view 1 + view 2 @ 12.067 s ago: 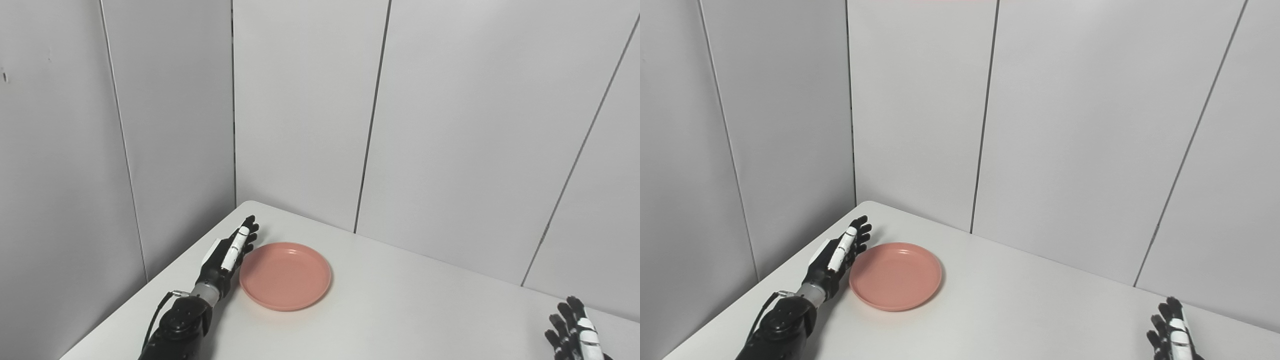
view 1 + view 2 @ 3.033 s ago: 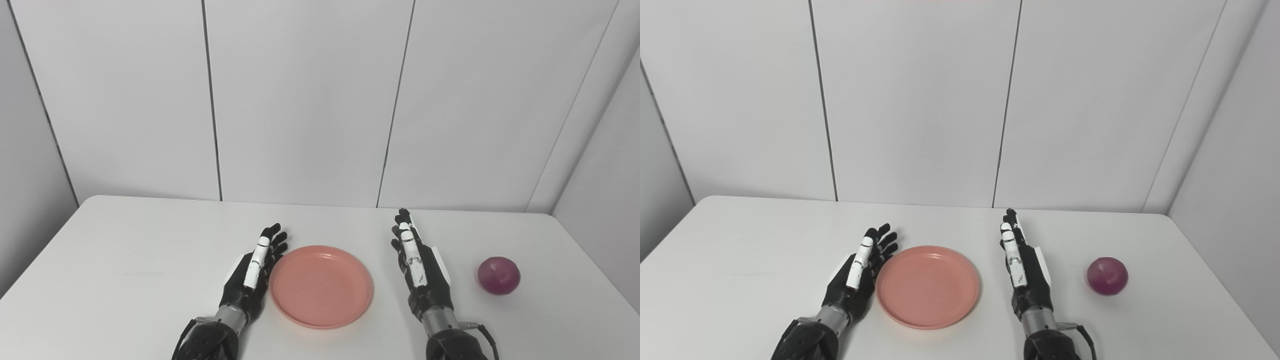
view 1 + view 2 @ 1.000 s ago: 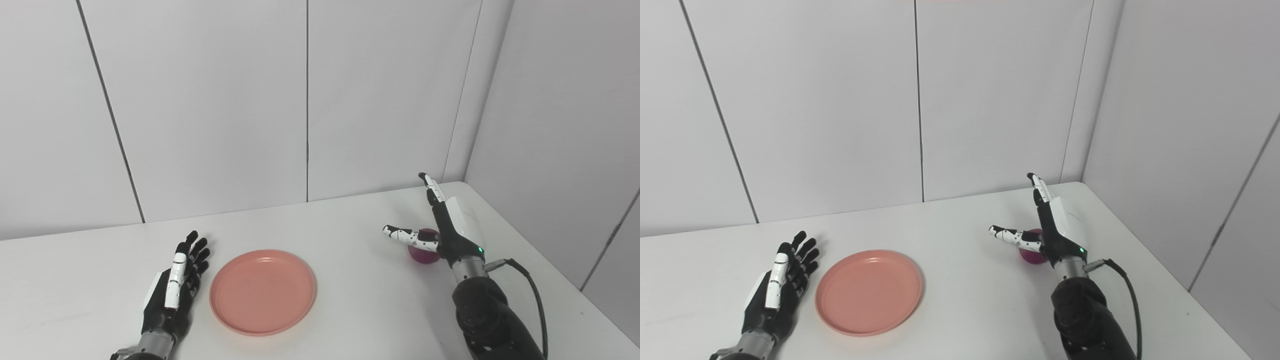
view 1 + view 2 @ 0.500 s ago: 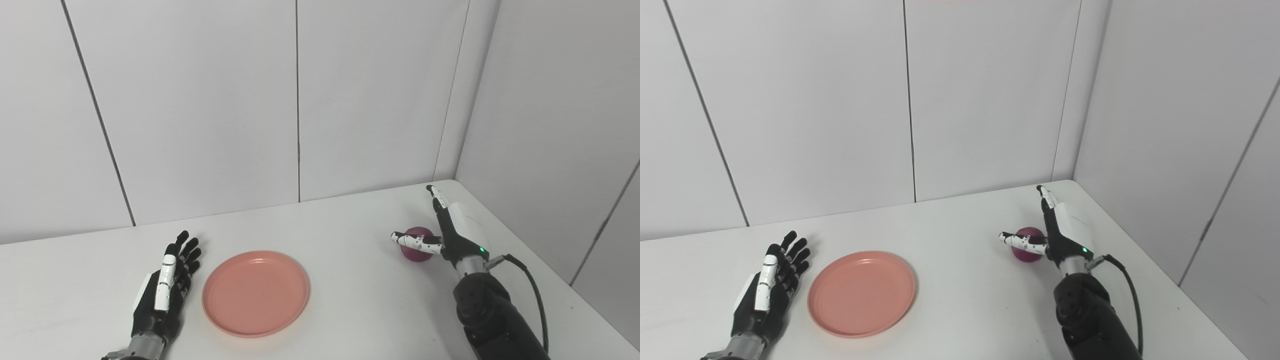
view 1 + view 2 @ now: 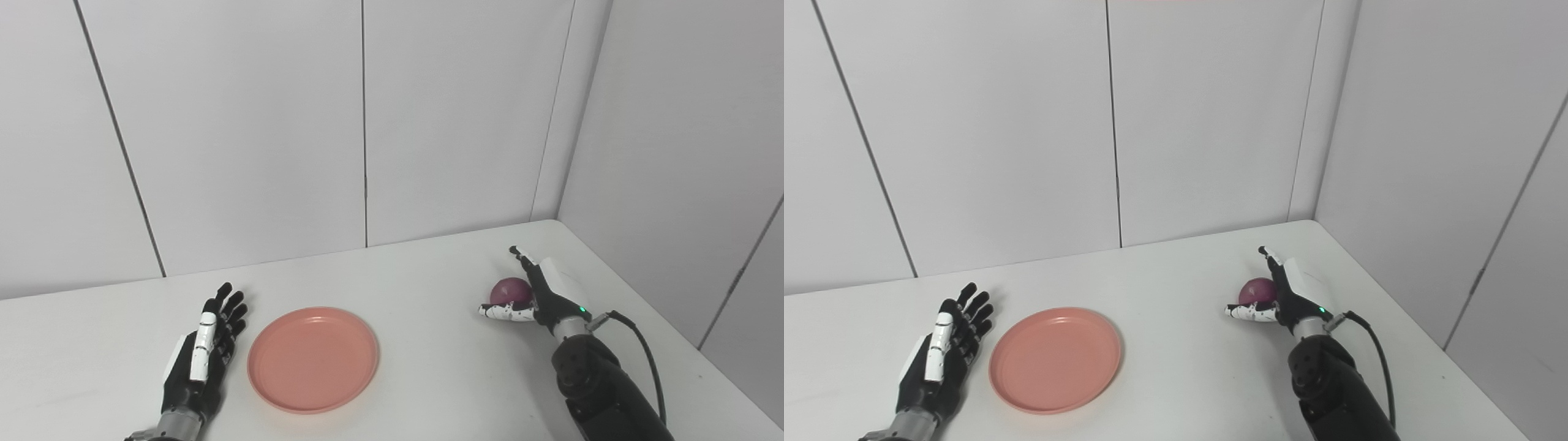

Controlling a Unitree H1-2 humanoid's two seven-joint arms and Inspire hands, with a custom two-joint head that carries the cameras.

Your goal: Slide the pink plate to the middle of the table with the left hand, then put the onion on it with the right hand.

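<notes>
**Both robot hands low, fingers spread**

The left robot hand (image 5: 199, 361), black with a white strip along one finger, is held on edge above the table at about 8 o'clock, fingers straight, apart and pointing to 12 o'clock, holding nothing. The right robot hand (image 5: 531, 294), black with a white back plate, sits at about 3 o'clock on its dark forearm (image 5: 603, 392). Its thumb (image 5: 502, 312) reaches toward 9 o'clock and its fingers (image 5: 523, 260) point up and away, spread wide and not closed.

bare table (image 5: 429, 343) between onion (image 5: 509, 289) and pink plate (image 5: 312, 359), nothing standing between
</notes>
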